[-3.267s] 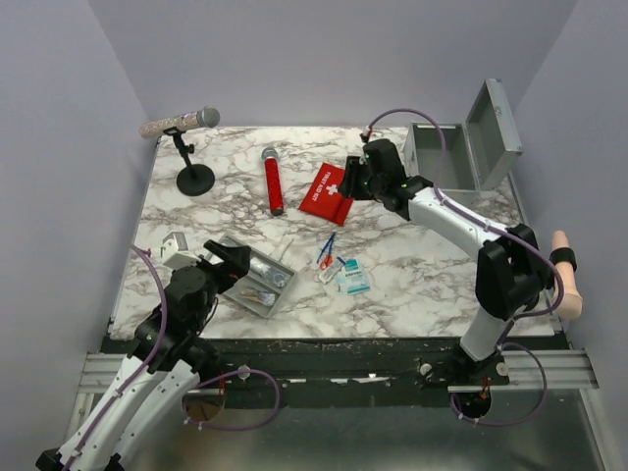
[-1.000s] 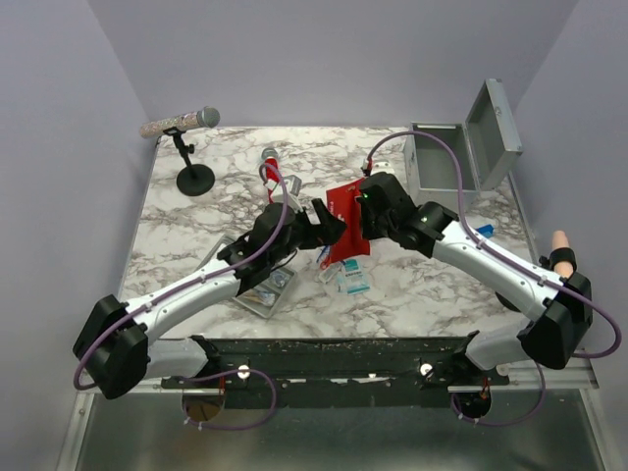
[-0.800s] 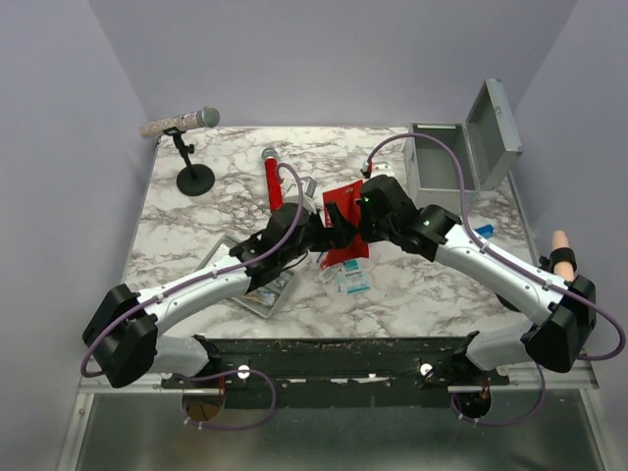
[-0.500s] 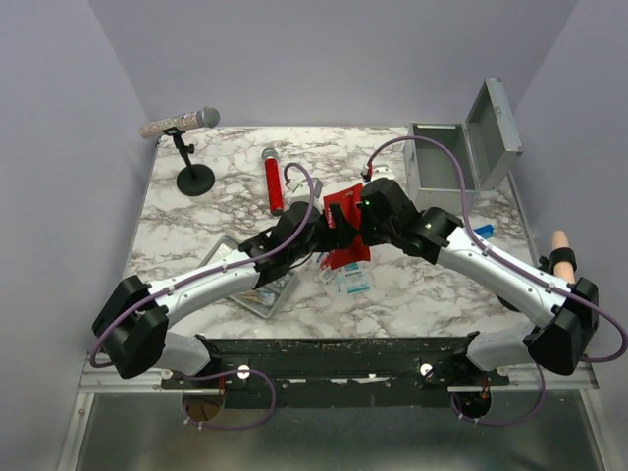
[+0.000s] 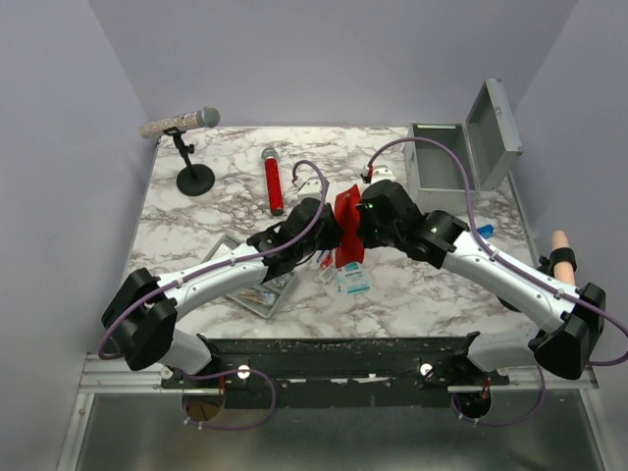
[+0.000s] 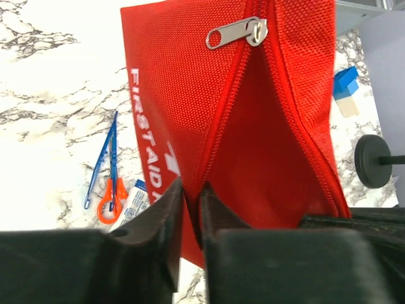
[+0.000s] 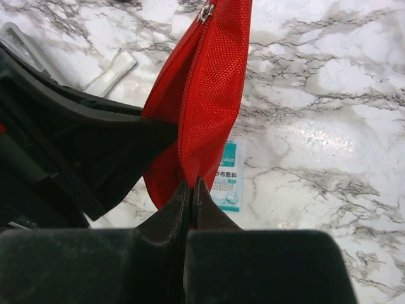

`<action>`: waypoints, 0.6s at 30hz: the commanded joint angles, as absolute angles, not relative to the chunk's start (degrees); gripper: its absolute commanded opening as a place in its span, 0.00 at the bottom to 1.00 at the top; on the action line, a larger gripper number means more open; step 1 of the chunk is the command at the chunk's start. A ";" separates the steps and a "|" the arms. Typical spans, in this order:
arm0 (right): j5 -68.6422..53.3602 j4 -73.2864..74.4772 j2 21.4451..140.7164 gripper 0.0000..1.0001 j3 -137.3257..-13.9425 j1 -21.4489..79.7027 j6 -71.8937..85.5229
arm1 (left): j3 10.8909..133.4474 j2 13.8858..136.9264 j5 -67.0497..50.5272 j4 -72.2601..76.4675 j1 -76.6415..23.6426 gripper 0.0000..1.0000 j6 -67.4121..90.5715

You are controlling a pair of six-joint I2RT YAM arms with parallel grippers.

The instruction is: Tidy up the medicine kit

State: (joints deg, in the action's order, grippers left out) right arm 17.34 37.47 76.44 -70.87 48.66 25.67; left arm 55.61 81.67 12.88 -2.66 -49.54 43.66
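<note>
Both arms have closed in over mid-tabletop (image 5: 402,294), lifting the pouch (image 5: 347,224) upright between them. Left jaws are pinched nearly shut on one lip of its unzipped mouth; right jaws are clamped tight on fabric at its other side. Scissors (image 6: 107,193) and a packet (image 7: 228,176) lie below. Grey box (image 5: 440,175) stands lid-open at the far right corner, well apart.

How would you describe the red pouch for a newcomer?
On the marble table, look where both arms meet. The left pincer and right pincer hold up a red fabric pouch, zipper open. Unlike the red microphone lying behind, it carries white FIRST AID lettering.
</note>
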 commanded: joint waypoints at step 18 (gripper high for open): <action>17.58 37.53 73.56 0.63 -73.56 48.87 26.72 | 53.35 79.28 9.14 3.34 -49.83 0.00 43.24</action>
